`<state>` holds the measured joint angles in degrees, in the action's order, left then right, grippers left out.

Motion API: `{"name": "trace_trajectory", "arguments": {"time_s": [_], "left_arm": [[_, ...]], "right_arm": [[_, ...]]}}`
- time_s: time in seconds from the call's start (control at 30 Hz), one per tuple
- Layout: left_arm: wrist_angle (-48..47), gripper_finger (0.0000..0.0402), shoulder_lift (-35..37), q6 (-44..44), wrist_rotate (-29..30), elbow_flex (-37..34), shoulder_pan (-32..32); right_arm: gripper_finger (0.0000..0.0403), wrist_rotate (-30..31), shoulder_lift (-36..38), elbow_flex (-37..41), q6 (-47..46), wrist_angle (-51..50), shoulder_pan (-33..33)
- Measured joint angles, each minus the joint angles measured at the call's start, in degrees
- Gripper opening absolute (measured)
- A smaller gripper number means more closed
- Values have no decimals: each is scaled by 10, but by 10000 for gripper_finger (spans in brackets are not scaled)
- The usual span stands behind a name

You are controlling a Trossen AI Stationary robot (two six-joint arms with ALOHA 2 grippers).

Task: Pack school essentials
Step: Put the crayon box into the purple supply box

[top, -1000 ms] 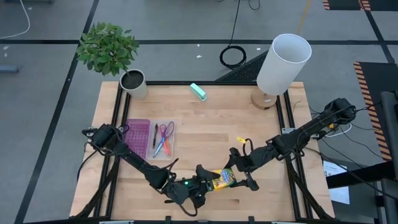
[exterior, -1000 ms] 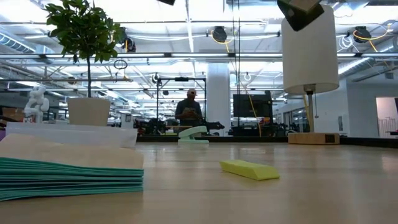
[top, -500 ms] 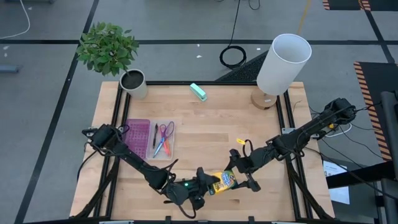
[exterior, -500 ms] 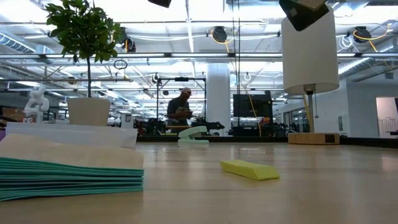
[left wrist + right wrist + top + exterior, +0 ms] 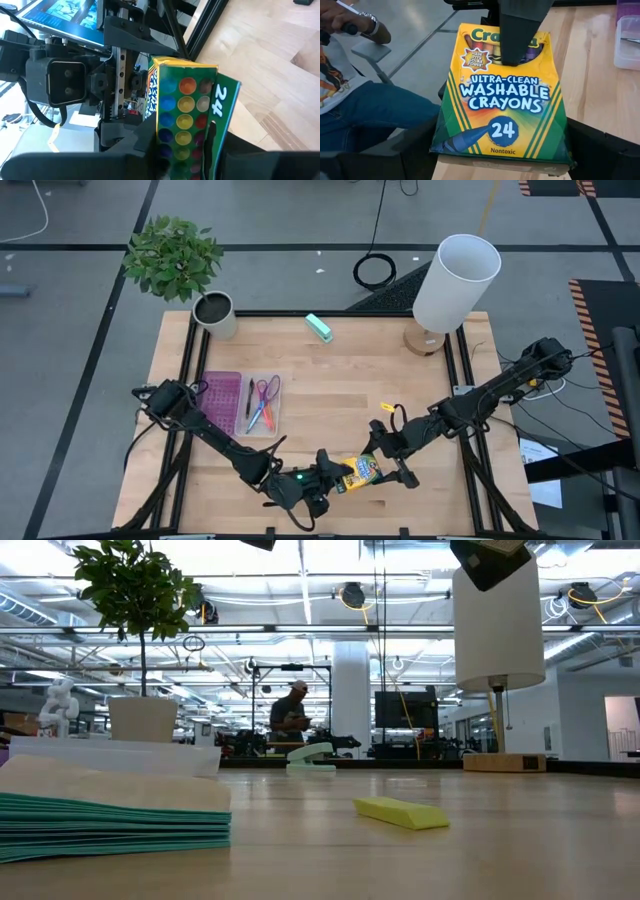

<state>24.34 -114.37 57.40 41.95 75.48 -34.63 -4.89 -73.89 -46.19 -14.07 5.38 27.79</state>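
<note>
Both tools, left tool point(image 5: 335, 480) and right tool point(image 5: 392, 463), clamp the crayon box point(image 5: 360, 469) bottom-centre; a mistimed release drops it onto the worktop point(image 5: 340, 380).

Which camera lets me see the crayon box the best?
The right wrist view: the crayon box fills it, front label readable. The left wrist view shows its back and side, the high view shows it small between the left gripper and right gripper, and the low view misses it.
</note>
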Motion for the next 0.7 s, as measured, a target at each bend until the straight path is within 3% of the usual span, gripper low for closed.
{"name": "trace_trajectory", "arguments": {"time_s": [0.23, 0.47, 0.7], "left_arm": [[1, 102, 0, -1, 0, 0, 0], [1, 102, 0, -3, -2, 0, -2], [13, 102, 0, -1, 5, 0, -4]], "right_arm": [[340, -1, 0, 0, -5, 4, 0], [394, -9, 0, 0, -24, 19, 0], [398, -8, 17, 0, -20, 37, 0]]}}
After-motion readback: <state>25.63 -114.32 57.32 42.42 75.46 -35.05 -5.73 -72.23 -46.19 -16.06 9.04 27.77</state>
